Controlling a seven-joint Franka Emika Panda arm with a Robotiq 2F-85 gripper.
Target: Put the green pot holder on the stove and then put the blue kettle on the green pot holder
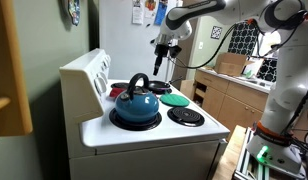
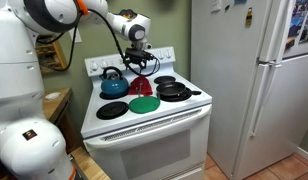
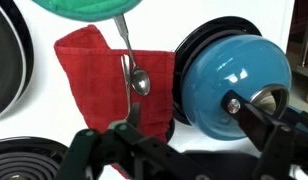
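In an exterior view, the gripper [image 1: 164,52] hangs above the back of the stove [image 1: 144,140], clear of everything on it. The blue kettle [image 1: 136,103] sits on a near burner, and the green pot holder [image 1: 175,99] lies flat on the stove top beside it, apart from it.

In the other exterior view, the gripper [image 2: 137,56] hovers over a red pad [image 2: 142,87]. The blue kettle [image 2: 114,83] stands on a rear burner. The green pot holder [image 2: 144,104] lies in front of the red pad, next to a black pan [image 2: 174,90]. A white fridge [image 2: 249,80] stands beside the stove [image 2: 144,130].

In the wrist view, the gripper [image 3: 132,108] shows as two dark fingers, one of them over the red pad [image 3: 89,80], on which a spoon [image 3: 134,72] lies. The fingers are wide apart. The blue kettle [image 3: 234,78] is beside the pad, and the green pot holder [image 3: 89,8] is at the top edge.
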